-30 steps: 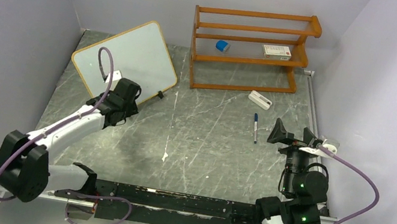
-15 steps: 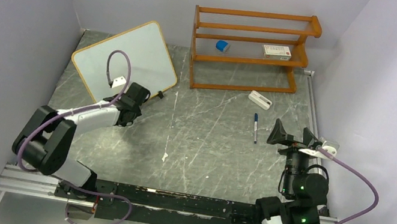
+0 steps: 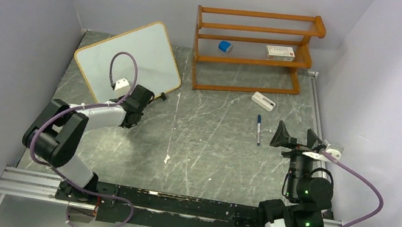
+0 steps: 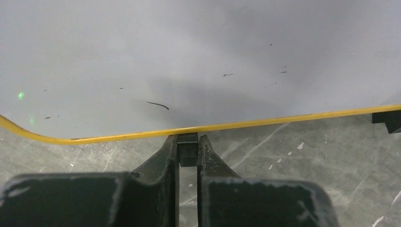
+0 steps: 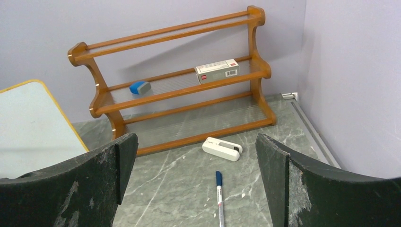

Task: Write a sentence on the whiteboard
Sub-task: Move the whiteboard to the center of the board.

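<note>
The whiteboard [image 3: 127, 58] leans tilted at the back left, white with a thin yellow-orange frame [image 4: 236, 125]. My left gripper [image 3: 146, 97] sits at its near lower edge, shut on one of the board's small black feet [image 4: 187, 149]; the other foot [image 4: 388, 119] shows at the right. The board's face [image 4: 198, 61] carries only small dark specks and one short stroke; no sentence is in view. My right gripper [image 3: 293, 138] hovers at the right, wide open and empty [image 5: 196, 144]. A blue-capped marker [image 3: 258, 128] lies on the table just ahead of it [image 5: 219, 194].
An orange wooden shelf rack [image 3: 252, 48] stands at the back, holding a blue eraser [image 3: 225, 46] and a small white box [image 3: 280, 53]. A white oblong object [image 3: 263, 101] lies in front of the rack. Purple walls close in left, back and right.
My left arm has moved down to the board's lower edge and its jaws have closed on the black foot. The board has shifted slightly. The right arm has not moved.
</note>
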`<state>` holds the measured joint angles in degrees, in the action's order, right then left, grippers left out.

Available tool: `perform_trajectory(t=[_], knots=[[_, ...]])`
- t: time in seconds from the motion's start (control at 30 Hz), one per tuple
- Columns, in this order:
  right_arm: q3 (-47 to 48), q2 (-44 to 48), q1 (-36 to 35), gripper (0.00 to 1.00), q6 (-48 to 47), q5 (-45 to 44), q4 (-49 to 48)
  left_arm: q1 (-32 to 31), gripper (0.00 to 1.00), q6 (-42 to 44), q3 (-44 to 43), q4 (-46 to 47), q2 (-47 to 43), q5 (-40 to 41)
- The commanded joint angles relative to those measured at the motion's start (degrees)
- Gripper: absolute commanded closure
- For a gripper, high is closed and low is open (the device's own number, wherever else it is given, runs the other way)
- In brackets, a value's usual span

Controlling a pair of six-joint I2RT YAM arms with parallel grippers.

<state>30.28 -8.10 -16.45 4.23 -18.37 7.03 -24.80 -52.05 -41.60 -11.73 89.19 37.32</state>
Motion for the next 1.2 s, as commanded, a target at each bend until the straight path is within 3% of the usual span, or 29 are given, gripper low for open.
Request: perform_trajectory(t=[0.0,0.43,0.57,0.97,1.17], knots=[[-0.84,0.98,0.46,0.0,-0.8,0.78,-1.41,-0.66,0.95,0.73,1.55,2.65,-0.48,-1.76],[-0.99,1.76,0.45,0.0,-1.02,1.64,-1.6,-7.7,0.95,-0.41,11.76,-1.08,-13.12,-7.35],[-0.97,1.95,0.45,0.0,-0.98,1.9,-1.75,-11.55,0.95,-1.11,13.29,1.56,-15.34,-10.49],[-0.84,2.3,0.41,0.0,-0.89,2.31,-1.34,-27.79,0.95,-8.06,8.56,2.48,-8.21,-8.3],[-0.77,2.3,0.36,0.0,-0.8,2.31,-1.32,-32.8,0.95,-11.19,5.05,1.9,-4.21,-6.37]])
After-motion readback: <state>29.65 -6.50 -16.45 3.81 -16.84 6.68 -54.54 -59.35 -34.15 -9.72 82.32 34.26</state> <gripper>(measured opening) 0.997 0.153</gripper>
